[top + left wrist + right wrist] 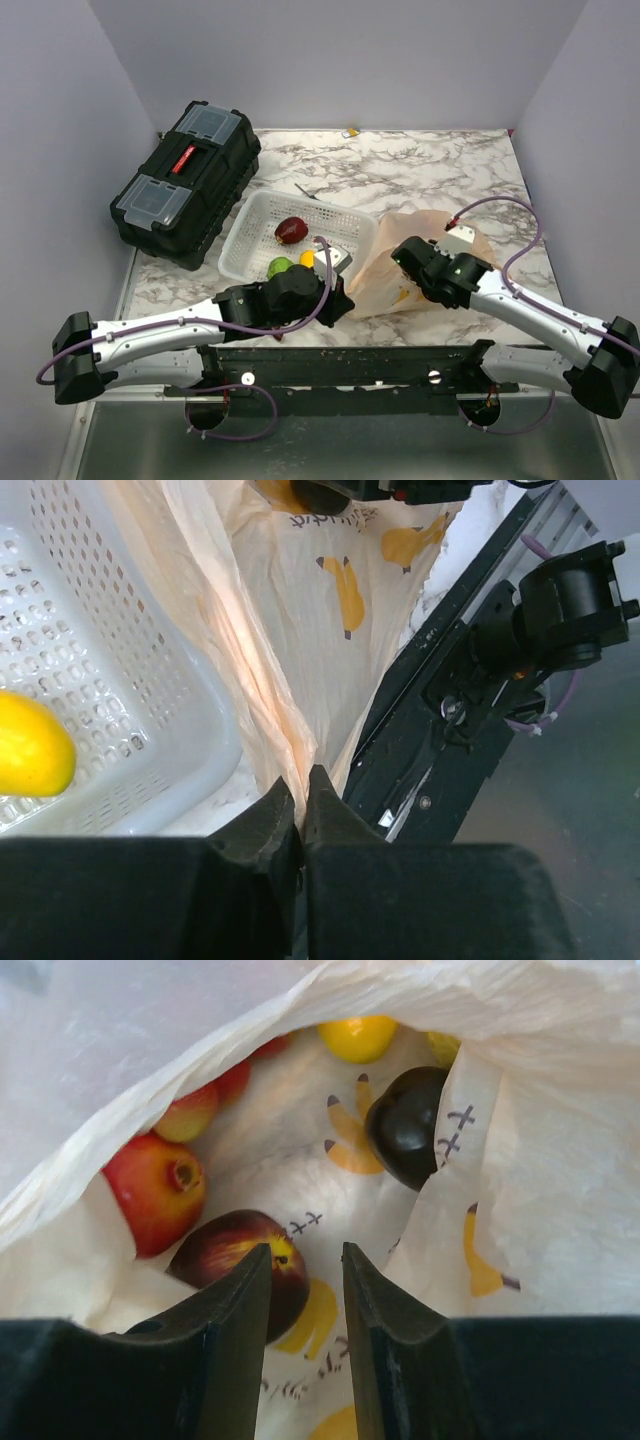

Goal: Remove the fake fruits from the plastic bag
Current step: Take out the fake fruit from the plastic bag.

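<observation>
The pale peach plastic bag lies right of the white basket. My left gripper is shut on the bag's edge, near the basket's front right corner. My right gripper is open inside the bag's mouth, its fingers just above a dark red apple. Around it in the bag lie a red pomegranate, a small red-yellow fruit, a yellow fruit and a dark purple plum. In the basket lie a dark red fruit, a green fruit and a yellow fruit.
The white perforated basket stands mid-table. A black toolbox lies at the back left. A black metal rail runs along the table's near edge, in front of the basket and the bag. Grey walls close the left, back and right.
</observation>
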`<state>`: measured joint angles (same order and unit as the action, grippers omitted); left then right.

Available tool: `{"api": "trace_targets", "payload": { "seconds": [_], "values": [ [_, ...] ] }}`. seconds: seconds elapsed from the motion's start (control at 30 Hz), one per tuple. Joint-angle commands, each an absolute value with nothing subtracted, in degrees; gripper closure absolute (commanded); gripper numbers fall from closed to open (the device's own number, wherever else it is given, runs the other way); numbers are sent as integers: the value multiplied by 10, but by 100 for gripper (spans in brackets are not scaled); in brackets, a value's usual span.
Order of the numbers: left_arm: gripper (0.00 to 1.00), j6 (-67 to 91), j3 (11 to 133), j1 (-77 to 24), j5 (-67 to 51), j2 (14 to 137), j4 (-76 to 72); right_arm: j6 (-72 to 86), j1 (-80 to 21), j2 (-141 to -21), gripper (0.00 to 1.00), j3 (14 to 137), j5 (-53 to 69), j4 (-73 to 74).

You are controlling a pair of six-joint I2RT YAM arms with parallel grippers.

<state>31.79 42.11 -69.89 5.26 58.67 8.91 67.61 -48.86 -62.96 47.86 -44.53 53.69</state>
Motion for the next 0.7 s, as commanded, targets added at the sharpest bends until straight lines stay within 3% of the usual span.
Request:
{"api": "trace_targets", "payload": {
  "seconds": [0.0,0.3,0.6,0.67],
  "values": [
    [100,326,406,-700,47,562,84,598,-431,-632,63,449,-377,432],
    [100,333,402,-701,41,542,83,483,-377,-686,58,446,-255,341],
    [100,330,403,-701,41,536,85,439,-377,-695,36,453,-147,341],
    [100,330,403,-700,42,537,85,435,-377,-703,36,457,-138,352]
  ]
}}
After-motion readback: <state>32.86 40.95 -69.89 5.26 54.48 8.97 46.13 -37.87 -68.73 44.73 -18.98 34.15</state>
